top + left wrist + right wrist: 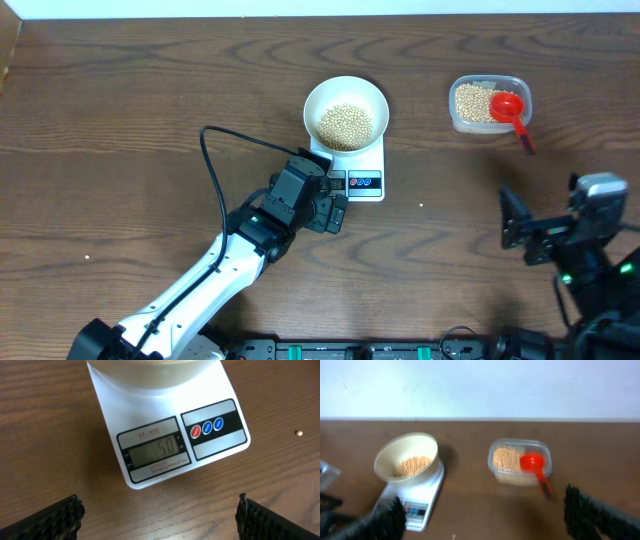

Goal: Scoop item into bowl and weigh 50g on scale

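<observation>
While the soybeans [345, 124] sit in the white bowl [318, 95] on the scale [365, 183], its display [152, 450] reading 50, the left gripper [159, 499] hangs just before it, wide and empty. The right gripper [482, 500], equally wide and empty, faces the clear tub [488, 103] and red scoop [508, 105].

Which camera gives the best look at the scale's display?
The left wrist view: the display fills the frame's middle and reads 50. Overhead, it is tiny and partly hidden by the left arm. The right wrist view shows the scale blurred, digits unreadable.
</observation>
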### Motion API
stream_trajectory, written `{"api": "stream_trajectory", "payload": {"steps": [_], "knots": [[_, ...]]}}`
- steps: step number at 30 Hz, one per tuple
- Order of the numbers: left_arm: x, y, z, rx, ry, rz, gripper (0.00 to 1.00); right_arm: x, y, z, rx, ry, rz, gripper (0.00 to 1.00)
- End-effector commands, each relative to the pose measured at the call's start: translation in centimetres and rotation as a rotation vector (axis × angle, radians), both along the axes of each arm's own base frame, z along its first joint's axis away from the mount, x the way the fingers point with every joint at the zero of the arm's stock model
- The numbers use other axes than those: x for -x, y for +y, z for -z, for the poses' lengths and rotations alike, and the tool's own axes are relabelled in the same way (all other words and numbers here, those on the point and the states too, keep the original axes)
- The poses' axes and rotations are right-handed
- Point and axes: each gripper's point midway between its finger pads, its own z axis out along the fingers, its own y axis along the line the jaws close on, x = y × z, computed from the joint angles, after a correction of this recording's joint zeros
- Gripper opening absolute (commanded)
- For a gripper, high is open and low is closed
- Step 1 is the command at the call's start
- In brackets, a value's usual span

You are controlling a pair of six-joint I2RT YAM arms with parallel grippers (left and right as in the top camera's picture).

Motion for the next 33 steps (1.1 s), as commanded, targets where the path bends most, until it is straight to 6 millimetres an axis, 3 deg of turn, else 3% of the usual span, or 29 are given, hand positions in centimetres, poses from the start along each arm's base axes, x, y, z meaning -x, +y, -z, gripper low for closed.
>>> {"api": "stream_trajectory", "payload": {"steps": [1, 6, 13, 16, 33], "knots": [[0.0, 0.1, 0.0, 0.000, 0.000, 0.004, 0.99, -0.5, -0.2, 3.7, 0.047, -0.049, 0.022, 0.99], [0.0, 0.1, 0.0, -0.001, 0.000, 0.004, 0.99, -1.1, 0.3, 8.7, 0.065, -0.140, 0.007, 0.99], [0.0, 0.1, 0.0, 0.000, 0.000, 0.004, 0.99, -1.6, 0.6, 12.8, 0.077, -0.176, 0.010, 0.99], [0.0, 0.1, 0.0, 0.000, 0.000, 0.004, 0.99, -1.7, 0.8, 13.3, 0.083, -0.188, 0.016, 0.99], [0.0, 0.1, 0.0, 0.000, 0.000, 0.004, 0.99, -1.6, 0.6, 12.4, 0.090, -0.229, 0.037, 0.99]]}}
